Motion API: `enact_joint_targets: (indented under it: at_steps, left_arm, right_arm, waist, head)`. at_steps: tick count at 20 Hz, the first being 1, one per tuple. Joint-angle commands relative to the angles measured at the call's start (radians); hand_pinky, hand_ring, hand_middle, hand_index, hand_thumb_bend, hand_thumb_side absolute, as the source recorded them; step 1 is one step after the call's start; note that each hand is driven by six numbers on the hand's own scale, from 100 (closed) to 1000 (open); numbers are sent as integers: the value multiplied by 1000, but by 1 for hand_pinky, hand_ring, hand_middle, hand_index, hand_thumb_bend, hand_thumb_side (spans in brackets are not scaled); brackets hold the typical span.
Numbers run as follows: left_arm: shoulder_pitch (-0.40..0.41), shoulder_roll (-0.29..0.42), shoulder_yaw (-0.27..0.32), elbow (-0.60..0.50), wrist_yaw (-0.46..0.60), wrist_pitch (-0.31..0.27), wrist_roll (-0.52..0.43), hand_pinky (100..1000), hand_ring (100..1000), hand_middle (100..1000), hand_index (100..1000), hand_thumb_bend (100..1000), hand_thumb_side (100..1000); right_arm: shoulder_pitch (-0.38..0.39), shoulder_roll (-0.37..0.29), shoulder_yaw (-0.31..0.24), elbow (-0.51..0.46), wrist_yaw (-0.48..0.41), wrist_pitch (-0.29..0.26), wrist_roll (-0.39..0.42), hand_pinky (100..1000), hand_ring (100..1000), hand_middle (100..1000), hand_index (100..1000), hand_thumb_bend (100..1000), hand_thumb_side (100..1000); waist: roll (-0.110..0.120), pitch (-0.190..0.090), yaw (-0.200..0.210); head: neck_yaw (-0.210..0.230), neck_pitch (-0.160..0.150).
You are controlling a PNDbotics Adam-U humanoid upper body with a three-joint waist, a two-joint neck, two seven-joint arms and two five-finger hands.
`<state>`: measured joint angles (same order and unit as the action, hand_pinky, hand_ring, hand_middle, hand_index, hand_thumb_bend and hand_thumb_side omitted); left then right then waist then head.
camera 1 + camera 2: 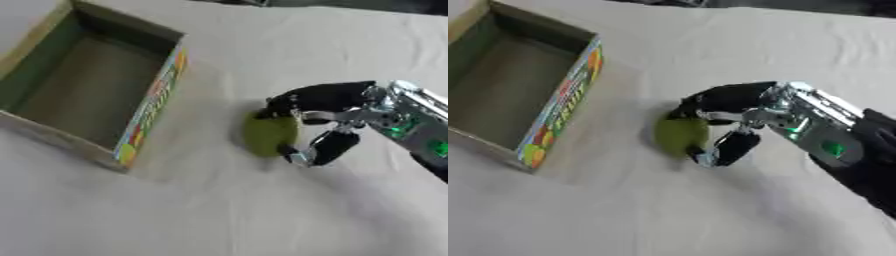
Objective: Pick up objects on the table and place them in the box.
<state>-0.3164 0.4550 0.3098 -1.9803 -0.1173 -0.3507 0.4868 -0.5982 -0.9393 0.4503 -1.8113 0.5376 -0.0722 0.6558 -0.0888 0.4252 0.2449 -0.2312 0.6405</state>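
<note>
left eye view shows the box (131, 135) open at the table's (219, 215) left edge, nothing seen inside. the green thing (267, 134) lies near the middle, right of the box. the right hand (328, 107) reaches in from the right edge, fingers curled over the top, thumb below, pinching it.

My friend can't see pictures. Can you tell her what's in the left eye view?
The robot's black right hand curls round a round green object on a white cloth-covered table. An open, empty cardboard box sits to its left.
</note>
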Motion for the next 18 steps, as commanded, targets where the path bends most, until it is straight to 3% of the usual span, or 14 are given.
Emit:
enact_joint_targets:
  at_steps: [1,13,18]
  left_arm:
    - [-2,18,3,-20,3,-1,-5,495,571,556,690,100,566]
    - [2,14,4,-20,7,2,-12,494,571,557,690,100,566]
    - [4,14,4,-20,7,3,-14,493,573,558,690,100,566]
  right_arm:
    - [-4,-19,4,12,18,2,-24,999,953,851,994,100,491]
    - [-16,-12,11,-10,-4,-15,-203,855,845,704,834,100,337]
    - [-16,-13,12,-12,-6,-28,-286,833,826,708,832,100,297]
  waist:
    - [6,-20,-1]
    - [6,-20,-2]
    - [6,-21,-2]
  head:
    - [-3,-10]
    - [-5,-12]
    - [-6,-13]
